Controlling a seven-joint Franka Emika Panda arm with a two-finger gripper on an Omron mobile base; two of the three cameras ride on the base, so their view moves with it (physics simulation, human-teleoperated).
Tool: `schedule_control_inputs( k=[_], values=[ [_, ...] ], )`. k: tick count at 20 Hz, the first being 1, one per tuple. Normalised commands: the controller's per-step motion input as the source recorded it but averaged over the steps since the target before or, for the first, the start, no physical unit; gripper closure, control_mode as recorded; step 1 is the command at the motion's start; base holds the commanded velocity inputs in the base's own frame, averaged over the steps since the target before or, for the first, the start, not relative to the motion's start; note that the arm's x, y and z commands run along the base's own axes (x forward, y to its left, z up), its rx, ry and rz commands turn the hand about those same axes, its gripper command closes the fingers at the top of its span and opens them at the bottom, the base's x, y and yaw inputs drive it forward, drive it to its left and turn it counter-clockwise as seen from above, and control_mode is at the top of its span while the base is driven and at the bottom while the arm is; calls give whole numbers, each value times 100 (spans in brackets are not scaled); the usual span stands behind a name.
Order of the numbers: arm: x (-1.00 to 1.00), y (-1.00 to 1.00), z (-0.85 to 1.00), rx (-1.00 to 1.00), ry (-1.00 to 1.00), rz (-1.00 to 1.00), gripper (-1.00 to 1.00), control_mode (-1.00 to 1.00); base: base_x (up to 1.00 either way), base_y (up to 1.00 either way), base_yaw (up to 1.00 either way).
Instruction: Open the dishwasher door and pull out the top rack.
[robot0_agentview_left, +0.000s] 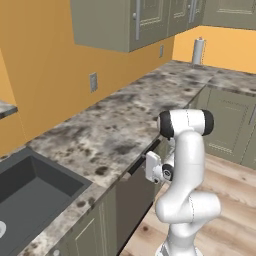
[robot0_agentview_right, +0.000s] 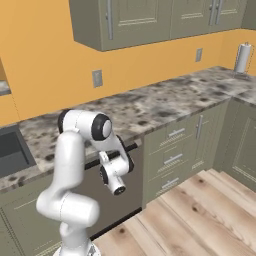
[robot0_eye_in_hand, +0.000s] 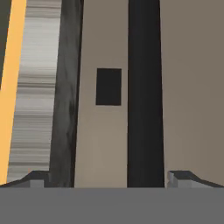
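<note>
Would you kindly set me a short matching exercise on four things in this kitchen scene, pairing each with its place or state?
Things:
1. dishwasher door
2. pincer
3. paper towel roll
4. sink

Places or states:
A. black basin sunk into the counter
B. upright on the far end of the counter
C. closed, flush under the counter edge
D. open, facing the dark bar handle

Pairs: 1-C, 2-D, 3-B, 4-A

Base views flank arm, share counter (robot0_agentview_left: 115, 130) — hand view close on dishwasher door (robot0_eye_in_hand: 188, 87).
</note>
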Motion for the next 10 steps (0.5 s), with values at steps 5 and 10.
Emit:
schedule_control_inputs(
  k=[5,10],
  values=[
    [33,16,-41,0,0,-4,-100,-100,0,0,0],
    [21,11,-59,0,0,-5,-100,-100,0,0,0]
  ],
)
